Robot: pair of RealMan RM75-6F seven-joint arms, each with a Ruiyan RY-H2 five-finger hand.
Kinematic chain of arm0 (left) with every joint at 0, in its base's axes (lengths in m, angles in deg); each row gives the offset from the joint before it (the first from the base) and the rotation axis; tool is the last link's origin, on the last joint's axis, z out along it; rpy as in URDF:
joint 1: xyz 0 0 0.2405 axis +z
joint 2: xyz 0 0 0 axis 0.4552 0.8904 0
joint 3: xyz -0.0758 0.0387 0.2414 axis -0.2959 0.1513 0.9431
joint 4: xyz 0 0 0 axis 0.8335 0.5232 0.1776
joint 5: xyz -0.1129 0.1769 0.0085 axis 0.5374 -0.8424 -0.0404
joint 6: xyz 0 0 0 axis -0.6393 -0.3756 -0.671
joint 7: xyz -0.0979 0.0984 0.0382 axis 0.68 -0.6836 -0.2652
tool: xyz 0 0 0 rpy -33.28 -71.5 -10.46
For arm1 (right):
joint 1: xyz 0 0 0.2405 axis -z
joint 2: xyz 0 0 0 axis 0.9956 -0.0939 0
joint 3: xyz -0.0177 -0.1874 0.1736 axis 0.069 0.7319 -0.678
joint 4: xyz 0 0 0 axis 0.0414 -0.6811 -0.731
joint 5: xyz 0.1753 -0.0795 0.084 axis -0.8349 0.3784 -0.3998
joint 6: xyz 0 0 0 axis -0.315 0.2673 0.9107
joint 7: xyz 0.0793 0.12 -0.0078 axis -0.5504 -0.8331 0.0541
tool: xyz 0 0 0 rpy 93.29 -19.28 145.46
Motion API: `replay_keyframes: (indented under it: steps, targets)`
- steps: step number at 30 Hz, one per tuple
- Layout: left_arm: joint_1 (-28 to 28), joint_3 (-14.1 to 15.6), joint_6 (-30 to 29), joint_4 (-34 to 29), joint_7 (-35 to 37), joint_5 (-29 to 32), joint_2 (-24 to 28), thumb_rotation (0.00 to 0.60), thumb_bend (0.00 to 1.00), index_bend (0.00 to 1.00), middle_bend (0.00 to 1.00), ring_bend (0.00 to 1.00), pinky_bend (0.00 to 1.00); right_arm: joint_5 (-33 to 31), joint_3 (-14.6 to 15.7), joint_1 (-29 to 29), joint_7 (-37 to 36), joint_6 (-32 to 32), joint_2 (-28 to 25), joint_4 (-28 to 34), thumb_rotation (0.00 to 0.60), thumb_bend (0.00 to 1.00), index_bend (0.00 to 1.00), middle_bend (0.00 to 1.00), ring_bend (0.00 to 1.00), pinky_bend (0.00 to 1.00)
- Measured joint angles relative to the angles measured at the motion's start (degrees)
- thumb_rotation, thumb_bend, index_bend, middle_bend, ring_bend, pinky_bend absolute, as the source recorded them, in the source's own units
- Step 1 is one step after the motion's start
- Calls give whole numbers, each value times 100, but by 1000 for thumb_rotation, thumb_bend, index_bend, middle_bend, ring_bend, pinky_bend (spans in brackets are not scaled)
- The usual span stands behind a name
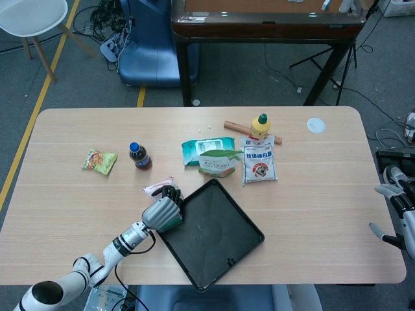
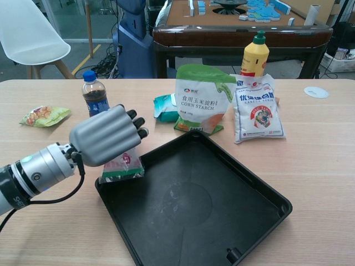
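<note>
At the tray's left corner, my left hand (image 2: 105, 141) grips a small pink and green packet (image 2: 121, 167), fingers curled over its top so that only the lower part shows beneath my palm in the chest view. From the head view the packet (image 1: 157, 187) pokes out pink beyond my knuckles, above the table just left of the black tray (image 1: 214, 236). The packet hangs at the tray's (image 2: 222, 221) rim, more outside than inside (whether it touches the rim I cannot tell).

My right hand (image 1: 397, 210) sits well apart, off the table's right edge, fingers spread and holding nothing.

Behind the tray stand a cornstarch bag (image 2: 201, 100) and a white bag (image 2: 258, 111) side by side, with a yellow bottle (image 2: 254, 55) at the back. A teal wipes pack (image 2: 165, 106) lies just left of the cornstarch bag. Further left stands a dark drink bottle (image 2: 95, 94) with a blue cap, and beyond it a yellow snack bag (image 2: 44, 116) lies flat. A wooden rolling pin (image 1: 235, 126) lies behind the yellow bottle in the head view, and a white lid (image 1: 316, 125) rests near the far right corner.
</note>
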Motion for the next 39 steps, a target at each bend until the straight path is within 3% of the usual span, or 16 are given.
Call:
replay_keyframes:
  steps: [10, 23, 33, 39]
  targets:
    - [24, 10, 224, 32, -449, 117, 44, 600, 186, 384, 533, 460, 714, 9, 1, 17, 43, 20, -22, 51, 600, 150, 258, 253, 112, 121]
    - [50, -72, 5, -763, -352, 159, 285, 600, 184, 341, 522, 455, 714, 2, -2, 24, 73, 20, -35, 83, 600, 150, 258, 253, 112, 121]
    - [104, -31, 222, -828, -1112, 177, 359, 600, 184, 341, 504, 452, 714, -17, -11, 20, 94, 2, -29, 99, 600, 150, 258, 253, 112, 121]
    - [108, -73, 368, -678, -1089, 262, 261, 600, 184, 333, 503, 452, 714, -18, -19, -1, 93, -25, -23, 96, 600, 149, 258, 253, 112, 121]
